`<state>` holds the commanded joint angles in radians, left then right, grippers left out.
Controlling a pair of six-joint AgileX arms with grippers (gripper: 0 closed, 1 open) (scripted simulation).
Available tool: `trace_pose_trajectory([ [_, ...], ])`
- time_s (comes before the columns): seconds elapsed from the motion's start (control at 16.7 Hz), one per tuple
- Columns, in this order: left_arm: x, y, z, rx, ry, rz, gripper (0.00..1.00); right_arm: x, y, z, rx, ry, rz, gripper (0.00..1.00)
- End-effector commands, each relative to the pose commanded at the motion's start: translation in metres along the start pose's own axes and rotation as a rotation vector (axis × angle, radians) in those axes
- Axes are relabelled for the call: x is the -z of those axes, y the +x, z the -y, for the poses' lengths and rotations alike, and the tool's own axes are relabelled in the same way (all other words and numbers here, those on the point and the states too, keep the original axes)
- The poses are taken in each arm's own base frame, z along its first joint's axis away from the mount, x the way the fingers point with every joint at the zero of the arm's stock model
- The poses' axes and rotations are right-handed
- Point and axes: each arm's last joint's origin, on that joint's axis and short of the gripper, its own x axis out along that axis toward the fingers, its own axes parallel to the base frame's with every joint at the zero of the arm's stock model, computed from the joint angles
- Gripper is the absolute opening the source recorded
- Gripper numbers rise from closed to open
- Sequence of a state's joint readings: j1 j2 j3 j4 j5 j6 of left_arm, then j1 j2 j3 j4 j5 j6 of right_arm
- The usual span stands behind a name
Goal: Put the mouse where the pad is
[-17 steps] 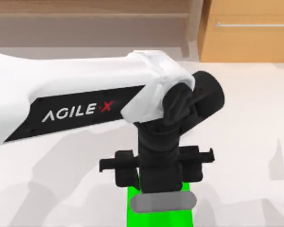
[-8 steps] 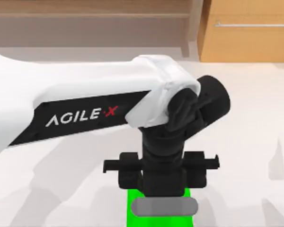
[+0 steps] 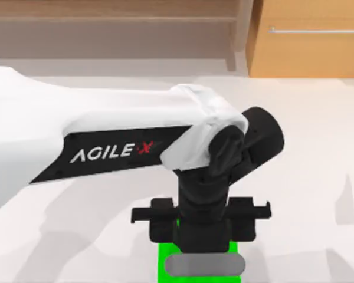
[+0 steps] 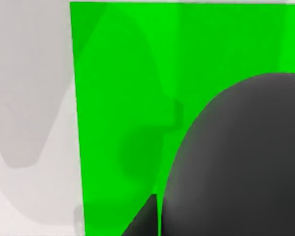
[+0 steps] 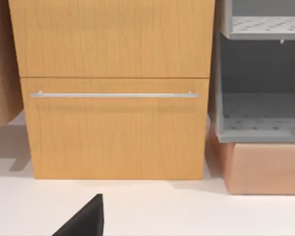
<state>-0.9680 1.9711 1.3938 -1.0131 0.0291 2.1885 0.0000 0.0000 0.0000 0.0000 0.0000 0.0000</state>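
Top view first: the left arm (image 3: 106, 147) is seen stretched from the table's left side out over the middle, and its gripper (image 3: 203, 227) is held low over the pad (image 3: 165, 262), the green rectangle at the table's near edge, a little right of centre. From above the wrist body blocks the fingers, so how wide they stand cannot be told. Left wrist view next: the mouse (image 4: 241, 157) is shown big and dark right under the camera, with green spread beneath and beside it, so it is judged to be over the pad and probably clamped between the fingers, though whether it is touching the surface cannot be read from these pictures. One dark wedge of a fingertip (image 4: 145, 219) is caught right beside the mouse. Now the risks: if the release is made while the mouse is hanging above the pad, the smooth rounded shell could be bounced or slid toward the pad's edge; if the fingers are opened unevenly, the mouse could be dragged sideways off the green. Over on the right, the right arm is parked, its wrist camera aimed at a wooden cabinet (image 5: 113, 88) beyond the table's far edge.
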Motion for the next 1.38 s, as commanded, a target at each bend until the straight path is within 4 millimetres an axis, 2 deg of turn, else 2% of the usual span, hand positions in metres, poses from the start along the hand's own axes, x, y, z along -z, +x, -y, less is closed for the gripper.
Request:
trace_pose_trajectory([
  [0.48,0.0,0.021,-0.001,-0.003,0.003,-0.004,0.0,0.0,0.0,0.0,0.0,0.0,0.0,1.0],
  [0.72,0.0,0.021,0.0,-0.002,0.002,-0.003,0.0,0.0,0.0,0.0,0.0,0.0,0.0,1.0],
  [1.38,0.0,0.021,0.0,-0.002,0.002,-0.003,0.83,0.0,0.0,0.0,0.0,0.0,0.0,1.0],
])
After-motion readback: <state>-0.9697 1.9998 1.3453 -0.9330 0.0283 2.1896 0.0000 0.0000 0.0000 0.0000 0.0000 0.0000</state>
